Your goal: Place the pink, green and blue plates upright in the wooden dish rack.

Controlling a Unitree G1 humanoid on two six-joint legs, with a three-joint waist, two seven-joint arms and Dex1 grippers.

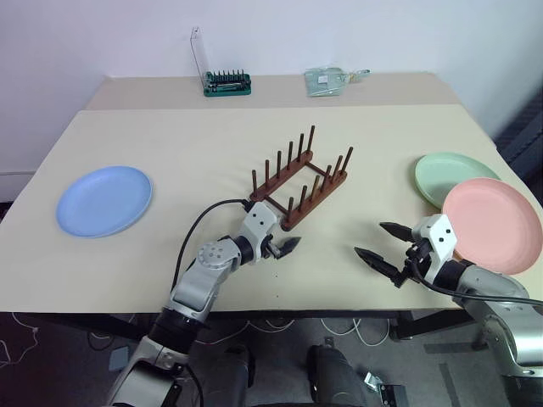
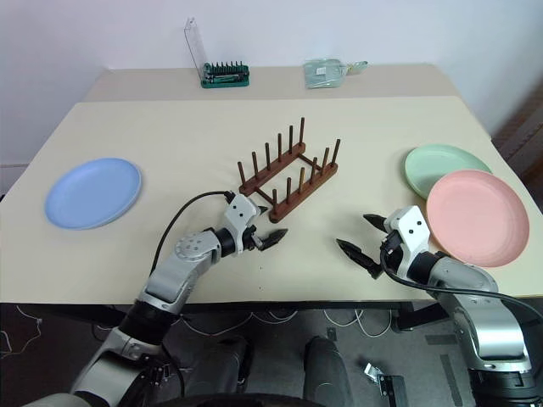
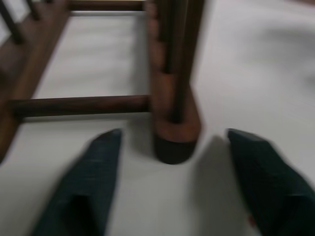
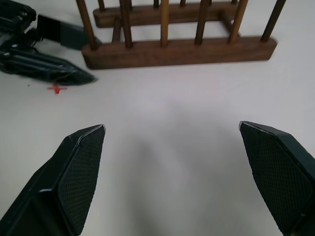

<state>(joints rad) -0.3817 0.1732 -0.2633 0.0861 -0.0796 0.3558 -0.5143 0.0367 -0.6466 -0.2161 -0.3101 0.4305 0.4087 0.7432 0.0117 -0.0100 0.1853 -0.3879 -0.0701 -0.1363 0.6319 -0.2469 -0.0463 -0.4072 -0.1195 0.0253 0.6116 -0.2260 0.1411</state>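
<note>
Wooden dish rack point(image 1: 299, 179) empty, left hand point(image 1: 285, 247) half-open at its near end, right hand point(image 1: 383, 244) wide open, empty

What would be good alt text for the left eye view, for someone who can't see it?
Two robot arms reach over a beige table; the left gripper is at the near end of an empty wooden dish rack. A blue plate lies left; green plate and pink plate lie right.

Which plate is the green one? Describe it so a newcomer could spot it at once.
Start at the beige table and go to its right edge, past the wooden dish rack. Two plates overlap there: the green plate is the farther one, lying flat, its near edge tucked under the pink plate. It is pale mint; the lone blue plate sits far left.
</note>
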